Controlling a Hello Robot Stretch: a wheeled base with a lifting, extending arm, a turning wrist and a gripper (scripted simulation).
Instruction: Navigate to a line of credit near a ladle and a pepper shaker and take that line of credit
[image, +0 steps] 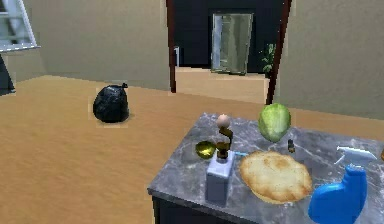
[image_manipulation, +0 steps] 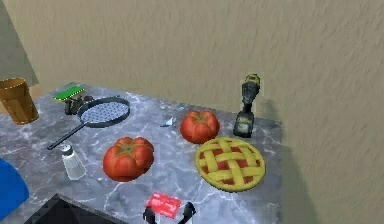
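Dark fingertips of the pincer appear either side of a red card on the marble surface, near a tomato and a lattice pie. Whether it grips anything cannot be told.

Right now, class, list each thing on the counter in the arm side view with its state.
Red card: lying flat.
Shaker: upright.
Mesh ladle: lying flat.
Near tomato: whole.
Far tomato: whole.
Lattice pie: whole, uncut.
Dark cordless drill: upright.
Orange cup: upright.
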